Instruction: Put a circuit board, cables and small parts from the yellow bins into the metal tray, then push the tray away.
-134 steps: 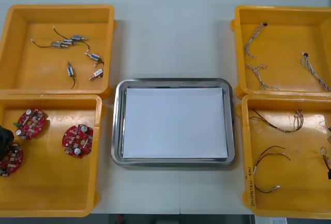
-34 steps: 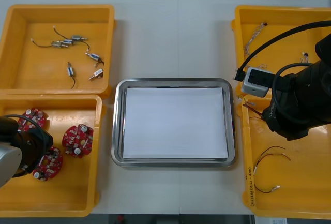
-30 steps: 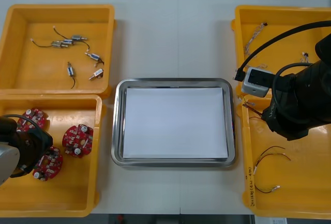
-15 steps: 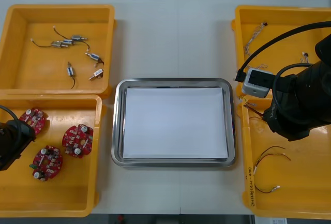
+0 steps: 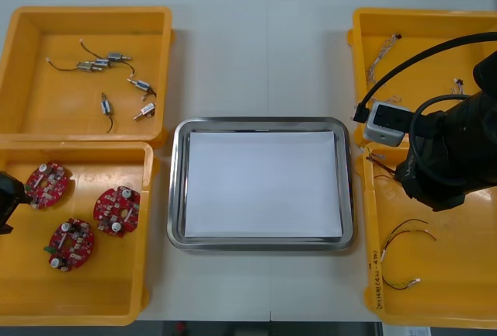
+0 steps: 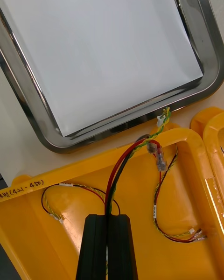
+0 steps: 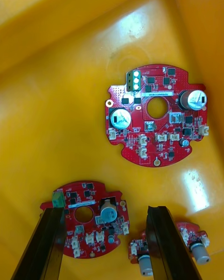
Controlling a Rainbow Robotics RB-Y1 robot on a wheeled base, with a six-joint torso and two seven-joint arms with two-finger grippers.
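At the frame's lower left, the left gripper [image 7: 103, 211] hangs with fingers spread over three round red circuit boards [image 5: 116, 210] in a yellow plastic bin [image 5: 85, 297]. The right gripper [image 6: 108, 218] pinches a red and yellow cable [image 6: 148, 145], apparently raised above the lower-right yellow bin [image 5: 450, 305], beside the central white-lined metal tray [image 5: 260, 125].

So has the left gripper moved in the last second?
Yes. In the front view the left gripper has pulled back off the boards to the bin's outer edge, farther from the tray.
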